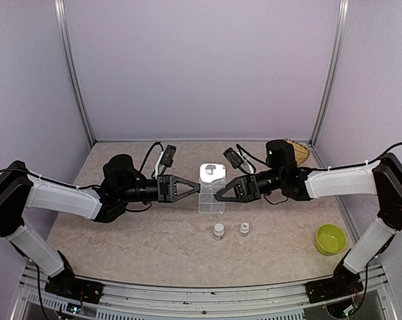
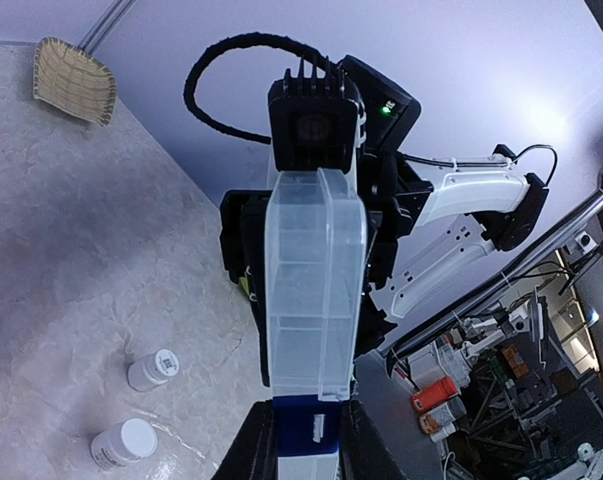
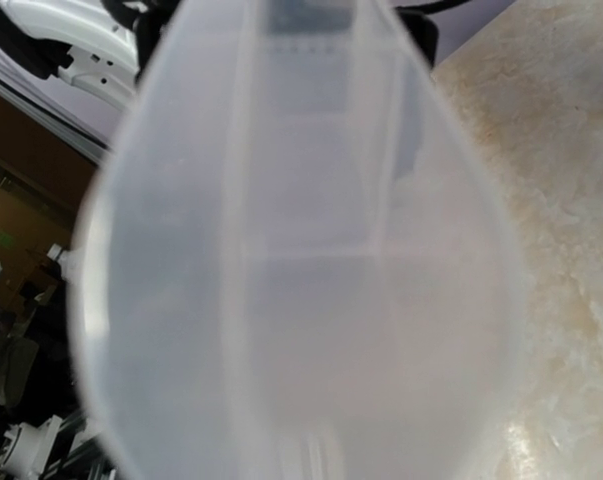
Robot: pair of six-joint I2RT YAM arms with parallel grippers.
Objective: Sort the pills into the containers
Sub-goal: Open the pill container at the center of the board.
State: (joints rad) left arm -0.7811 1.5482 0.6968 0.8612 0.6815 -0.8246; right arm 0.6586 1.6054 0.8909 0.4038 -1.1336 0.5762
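Observation:
The container (image 1: 211, 190) is a clear compartment box held up above the middle of the table, its lid raised at the back. No pills show in any view. My left gripper (image 1: 199, 189) meets its left end. In the left wrist view the box (image 2: 316, 290) runs edge-on away from my fingers (image 2: 251, 445), which close on its near end. My right gripper (image 1: 218, 195) meets its right end, with black fingers on both sides of the box's far end in the left wrist view. In the right wrist view the blurred box (image 3: 301, 260) fills the frame and hides the fingers.
Two small white-capped bottles (image 1: 218, 231) (image 1: 245, 229) stand in front of the box and also show in the left wrist view (image 2: 153, 369) (image 2: 121, 443). A lime-green bowl (image 1: 331, 239) sits front right. A woven straw basket (image 1: 298, 151) is at the back right.

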